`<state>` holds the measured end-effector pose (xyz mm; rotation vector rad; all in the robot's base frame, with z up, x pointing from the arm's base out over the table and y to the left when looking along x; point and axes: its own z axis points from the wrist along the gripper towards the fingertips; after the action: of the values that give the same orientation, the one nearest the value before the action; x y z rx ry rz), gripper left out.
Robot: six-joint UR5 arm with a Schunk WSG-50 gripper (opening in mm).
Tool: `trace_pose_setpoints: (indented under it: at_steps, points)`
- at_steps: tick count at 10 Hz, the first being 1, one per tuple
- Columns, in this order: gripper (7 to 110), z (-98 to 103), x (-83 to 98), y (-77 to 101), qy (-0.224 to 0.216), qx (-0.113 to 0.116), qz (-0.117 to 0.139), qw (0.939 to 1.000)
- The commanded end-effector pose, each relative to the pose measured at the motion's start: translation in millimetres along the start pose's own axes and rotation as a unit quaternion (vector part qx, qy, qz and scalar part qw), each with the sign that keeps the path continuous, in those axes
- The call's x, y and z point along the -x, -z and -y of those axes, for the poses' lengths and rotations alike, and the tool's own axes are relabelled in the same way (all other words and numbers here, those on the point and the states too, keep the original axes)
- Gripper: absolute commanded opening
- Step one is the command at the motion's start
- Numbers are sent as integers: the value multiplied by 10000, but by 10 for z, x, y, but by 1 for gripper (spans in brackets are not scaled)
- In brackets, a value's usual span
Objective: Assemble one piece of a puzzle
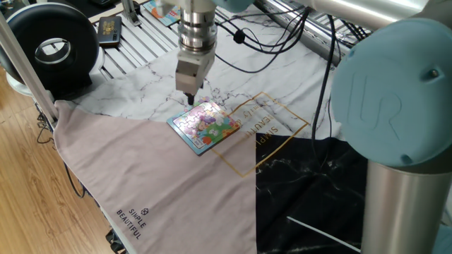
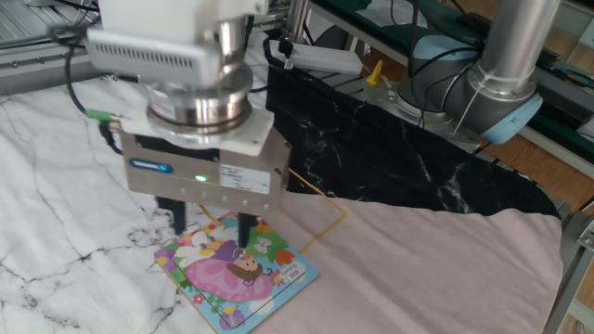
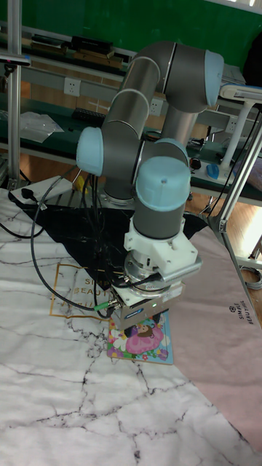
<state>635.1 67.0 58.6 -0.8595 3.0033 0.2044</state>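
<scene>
The puzzle (image 1: pixel 205 127), a small square board with a blue rim and a pink-and-green cartoon picture, lies flat on the marble-pattern cloth. It also shows in the other fixed view, puzzle (image 2: pixel 237 278), and in the tall view, puzzle (image 3: pixel 142 338). My gripper (image 1: pixel 191 99) hangs above the board's far-left corner, clear of it. In the other fixed view the gripper (image 2: pixel 210 232) is open, its two dark fingers apart with nothing between them. The piece is hidden: I cannot pick it out as a separate thing.
A pinkish cloth (image 1: pixel 141 183) and a black cloth (image 1: pixel 311 183) overlap the table near the board. A round black device (image 1: pixel 53 46) stands at the back left. Another colourful board (image 1: pixel 159 8) lies at the far edge. Cables (image 1: pixel 268 42) trail behind the arm.
</scene>
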Motion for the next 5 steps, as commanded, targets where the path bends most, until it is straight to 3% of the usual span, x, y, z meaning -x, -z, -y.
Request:
trace_pose_setpoints:
  at_steps: [1,2,3,4,5]
  points:
    - [66,139,205,91,-81,-202,401,9990]
    - [66,125,195,93,-220,-170,376,9989]
    - [66,162,52,121,-273,-298,160,9991]
    - [66,224,-109,151,-355,-566,17,9978]
    - [66,192,-160,143,-442,-618,99,9971]
